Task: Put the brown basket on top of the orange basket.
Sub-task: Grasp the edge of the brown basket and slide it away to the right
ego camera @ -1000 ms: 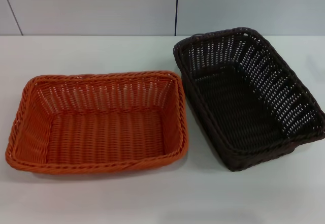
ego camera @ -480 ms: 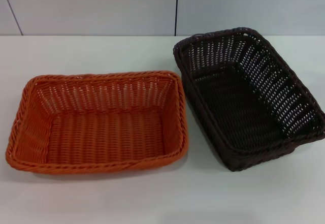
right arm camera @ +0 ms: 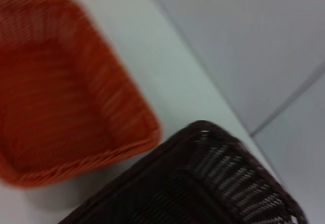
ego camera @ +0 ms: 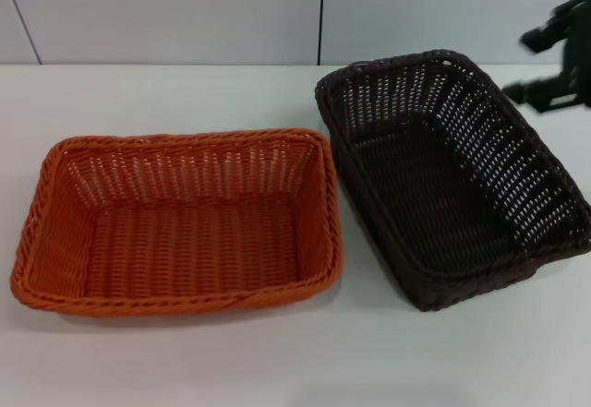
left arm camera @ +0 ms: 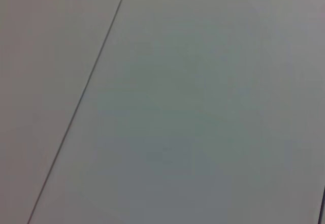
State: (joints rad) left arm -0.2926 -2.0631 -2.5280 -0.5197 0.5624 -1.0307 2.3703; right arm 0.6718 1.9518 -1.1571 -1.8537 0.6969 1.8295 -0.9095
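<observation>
The brown basket [ego camera: 450, 176] sits on the white bench [ego camera: 185, 361], just right of the orange basket [ego camera: 180, 222], rims nearly touching. The right hand [ego camera: 561, 52] hangs above the brown basket's far right corner; its grip can't be told.

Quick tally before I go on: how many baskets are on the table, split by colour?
Orange basket: 1
Brown basket: 1
Total: 2 baskets, side by side on the white table, not stacked. The right gripper is at the far right edge of the head view, beyond the brown basket.
</observation>
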